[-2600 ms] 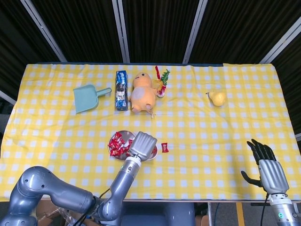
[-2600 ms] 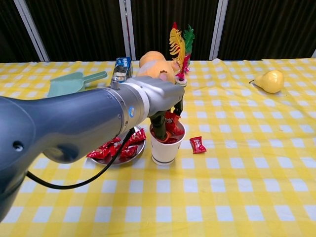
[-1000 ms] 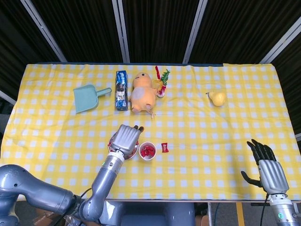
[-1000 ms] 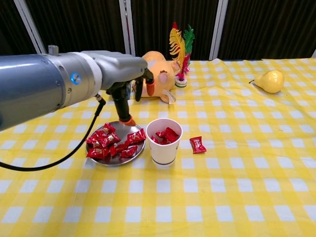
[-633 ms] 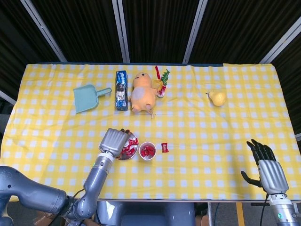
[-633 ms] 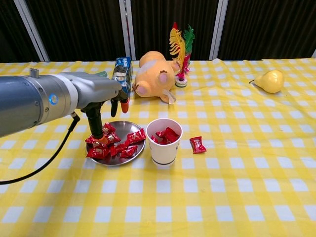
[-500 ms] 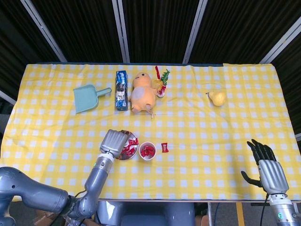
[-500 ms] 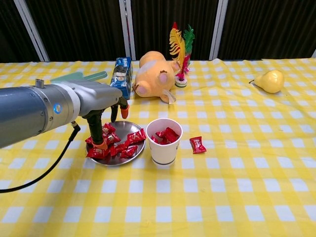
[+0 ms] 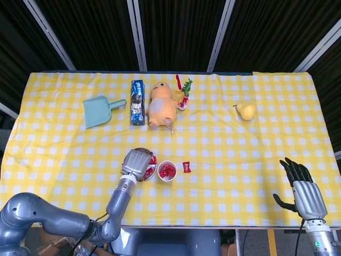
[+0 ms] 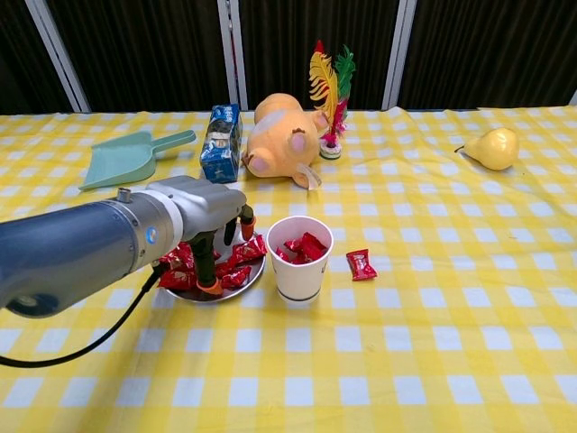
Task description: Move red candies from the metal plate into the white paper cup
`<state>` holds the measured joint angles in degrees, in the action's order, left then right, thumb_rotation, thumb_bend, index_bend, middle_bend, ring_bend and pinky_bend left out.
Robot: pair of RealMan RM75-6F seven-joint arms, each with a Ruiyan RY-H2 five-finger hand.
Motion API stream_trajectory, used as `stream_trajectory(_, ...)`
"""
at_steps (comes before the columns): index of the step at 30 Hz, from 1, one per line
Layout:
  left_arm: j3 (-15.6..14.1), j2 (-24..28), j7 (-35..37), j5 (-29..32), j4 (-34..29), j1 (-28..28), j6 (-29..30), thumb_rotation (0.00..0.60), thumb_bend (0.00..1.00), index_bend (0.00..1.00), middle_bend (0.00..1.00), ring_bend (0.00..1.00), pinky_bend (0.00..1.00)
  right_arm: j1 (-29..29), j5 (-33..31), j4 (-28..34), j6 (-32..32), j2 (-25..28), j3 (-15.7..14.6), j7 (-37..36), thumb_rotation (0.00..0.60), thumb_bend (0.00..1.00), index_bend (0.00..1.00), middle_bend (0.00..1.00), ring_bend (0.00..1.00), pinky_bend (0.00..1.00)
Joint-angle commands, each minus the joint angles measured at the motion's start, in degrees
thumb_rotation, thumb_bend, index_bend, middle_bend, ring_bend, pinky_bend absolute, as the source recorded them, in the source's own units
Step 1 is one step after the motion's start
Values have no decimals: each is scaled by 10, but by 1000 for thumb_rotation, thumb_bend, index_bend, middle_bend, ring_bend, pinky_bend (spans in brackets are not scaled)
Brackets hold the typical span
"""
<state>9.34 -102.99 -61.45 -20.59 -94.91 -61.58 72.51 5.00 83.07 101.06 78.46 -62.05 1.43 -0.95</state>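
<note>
On the yellow checked tablecloth (image 9: 224, 160), my left hand (image 10: 209, 216) reaches fingers-down into red candies (image 10: 242, 253) on the metal plate (image 10: 236, 285); grip unclear. My right hand (image 9: 301, 186) rests spread, empty.

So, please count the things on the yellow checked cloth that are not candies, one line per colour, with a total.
Teal plastic dustpan: 1
Blue snack packet: 1
Orange plush toy: 1
Multicoloured feather shuttlecock: 1
Yellow pear: 1
Silver metal plate: 1
White paper cup: 1
Total: 7

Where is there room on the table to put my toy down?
Bare cloth lies between the loose candy and the pear, and along the front edge. It is crowded around the plate, cup and left hand.
</note>
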Motion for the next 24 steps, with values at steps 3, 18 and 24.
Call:
stream_trajectory(3, -1, -17, 2, -7, 22, 0, -10, 600, 195, 310, 318, 862, 966, 0, 0, 0, -1, 0, 0, 0, 600, 341, 0, 0, 0, 0)
stream_trajectory(18, -19, -37, 13, -43, 51, 18, -13, 600, 425, 531, 592, 870, 971, 0, -1, 2, -2, 1, -1, 0, 600, 341, 0, 0, 0, 0)
stream_trajectory(24, -18, -27, 18, -61, 40, 28, -5, 600, 427, 536, 599, 870, 971, -1, 0, 4, -1, 1, -2, 0, 600, 341, 0, 0, 0, 0)
